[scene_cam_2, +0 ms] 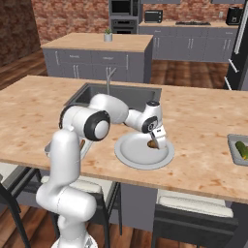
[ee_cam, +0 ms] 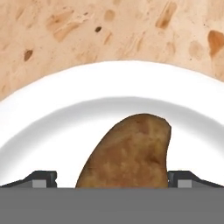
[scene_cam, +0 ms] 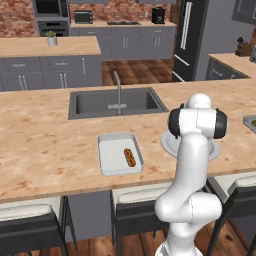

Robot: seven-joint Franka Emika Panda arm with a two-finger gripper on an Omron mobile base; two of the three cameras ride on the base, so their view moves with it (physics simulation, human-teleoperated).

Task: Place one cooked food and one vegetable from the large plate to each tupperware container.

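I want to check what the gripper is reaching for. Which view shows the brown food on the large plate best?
The hand view: the brown food sits large between the finger tips on the large plate. The right base view shows it small under the gripper. In the left base view the arm covers that part of the plate.

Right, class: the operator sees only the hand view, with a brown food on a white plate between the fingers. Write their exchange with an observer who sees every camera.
Operator: Is anything in the tupperware containers yet?
Observer: The left tray holds a hot dog.
Operator: And the other one?
Observer: The right tray holds a green vegetable.
Operator: Anything else on the large plate?
Observer: In the right base view, the brown food is all I can see on it, though the hand covers part of it.
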